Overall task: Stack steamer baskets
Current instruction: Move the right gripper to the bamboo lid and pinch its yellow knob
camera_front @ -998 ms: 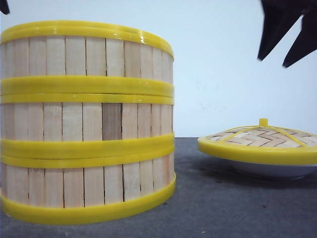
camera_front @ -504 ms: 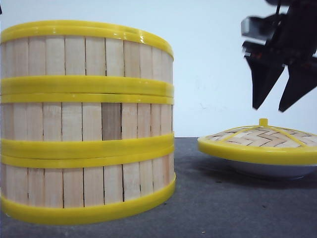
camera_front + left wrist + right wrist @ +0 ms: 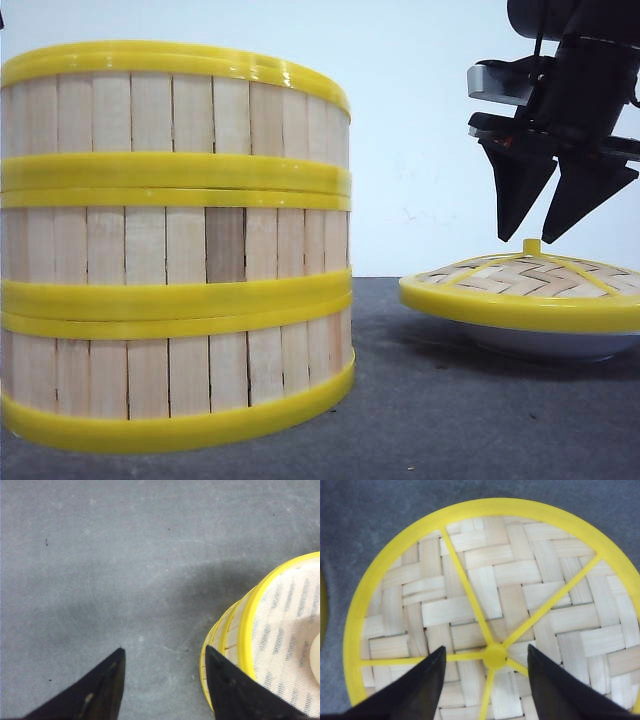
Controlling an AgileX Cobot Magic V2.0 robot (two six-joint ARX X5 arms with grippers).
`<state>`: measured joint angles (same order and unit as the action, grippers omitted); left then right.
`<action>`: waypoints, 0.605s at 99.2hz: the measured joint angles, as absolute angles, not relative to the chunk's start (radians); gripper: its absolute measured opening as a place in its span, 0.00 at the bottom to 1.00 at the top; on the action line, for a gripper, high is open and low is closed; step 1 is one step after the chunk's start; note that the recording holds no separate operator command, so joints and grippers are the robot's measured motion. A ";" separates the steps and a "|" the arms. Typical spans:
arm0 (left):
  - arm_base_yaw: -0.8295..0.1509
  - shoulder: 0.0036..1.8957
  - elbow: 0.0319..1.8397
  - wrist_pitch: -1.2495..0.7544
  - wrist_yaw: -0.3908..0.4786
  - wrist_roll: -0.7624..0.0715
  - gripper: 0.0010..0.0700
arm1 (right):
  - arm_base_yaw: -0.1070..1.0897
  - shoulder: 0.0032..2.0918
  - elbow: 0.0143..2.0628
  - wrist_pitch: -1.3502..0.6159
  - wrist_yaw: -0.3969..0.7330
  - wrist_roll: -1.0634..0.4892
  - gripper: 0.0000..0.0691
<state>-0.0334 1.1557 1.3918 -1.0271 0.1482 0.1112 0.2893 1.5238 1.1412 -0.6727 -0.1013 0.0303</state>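
1. Where the grey table (image 3: 450, 420) comes nearest the front camera, the steamer baskets (image 3: 175, 250) stand on its left side, three stacked in one upright column.
2. Each basket has walls of pale upright wooden slats with yellow bands at both rims; the top basket's floor shows pale with dark slots in the left wrist view.
3. Beside that stack, the left gripper (image 3: 162, 680) hangs with its jaws spread, holding nothing.
4. Farther right, a woven domed lid (image 3: 525, 285) with a yellow rim covers a white dish (image 3: 545, 345); its contents are hidden.
5. Above the lid's yellow knob (image 3: 495, 656), the right gripper (image 3: 535, 225) hangs with fingers apart, one on each side of the knob.
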 joint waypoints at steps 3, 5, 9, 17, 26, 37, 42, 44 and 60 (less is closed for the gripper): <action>-0.033 1.156 1.392 -1.027 0.148 0.111 0.42 | 0.289 1.527 1.141 -0.672 -0.101 0.030 0.45; -0.033 1.156 1.392 -1.027 0.148 0.111 0.42 | 0.289 1.530 1.141 -0.672 -0.101 0.030 0.45; -0.033 1.156 1.392 -1.027 0.148 0.111 0.42 | 0.289 1.536 1.141 -0.672 -0.101 0.030 0.45; -0.033 1.156 1.392 -1.027 0.148 0.111 0.42 | 0.289 1.549 1.141 -0.672 -0.101 0.031 0.42; -0.033 1.156 1.392 -1.027 0.148 0.111 0.42 | 0.289 1.550 1.141 -0.670 -0.101 0.031 0.31; -0.033 1.156 1.392 -1.027 0.148 0.111 0.42 | 0.289 1.550 1.141 -0.670 -0.101 0.030 0.20; -0.033 1.156 1.392 -1.027 0.148 0.111 0.42 | 0.289 1.550 1.141 -0.670 -0.101 0.031 0.18; -0.033 1.156 1.392 -1.027 0.148 0.111 0.42 | 0.289 1.550 1.141 -0.670 -0.101 0.031 0.16; -0.033 1.156 1.392 -1.027 0.148 0.111 0.42 | 0.289 1.550 1.141 -0.670 -0.101 0.031 0.08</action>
<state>-0.0330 1.1557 1.3918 -1.0271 0.1482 0.1108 0.2890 1.5497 1.1412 -0.6697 -0.1005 0.0311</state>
